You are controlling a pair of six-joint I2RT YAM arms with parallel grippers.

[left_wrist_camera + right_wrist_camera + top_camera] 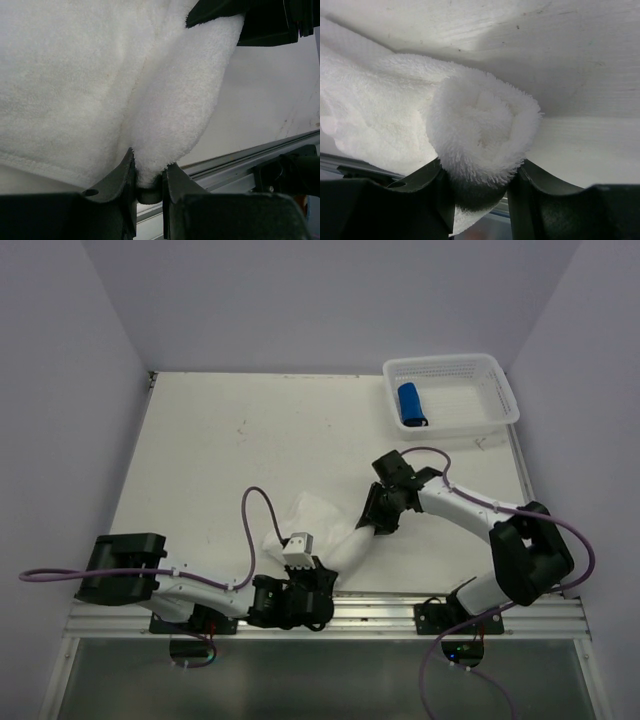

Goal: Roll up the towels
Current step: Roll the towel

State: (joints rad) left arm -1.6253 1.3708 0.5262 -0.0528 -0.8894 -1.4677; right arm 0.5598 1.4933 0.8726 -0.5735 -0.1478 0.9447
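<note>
The blue towel [411, 404] is lying rolled in the basket [495, 375], well beyond both claws — done, seemingly. The white towel [380, 110] is sitting partly rolled between them — right claw [480, 167] clasping its rolled end, left claw [150, 162] pinching a loose fold.

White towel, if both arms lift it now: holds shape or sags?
Likely floppy: white towel creases and drapes where the left gripper pinches it. Rolled end looks squashy in the right gripper; probably unrolls if released.

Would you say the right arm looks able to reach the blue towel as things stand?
Probably not yet: its pincer grips the rolled end of the white towel, though the blue towel lies uncovered in the basket.
</note>
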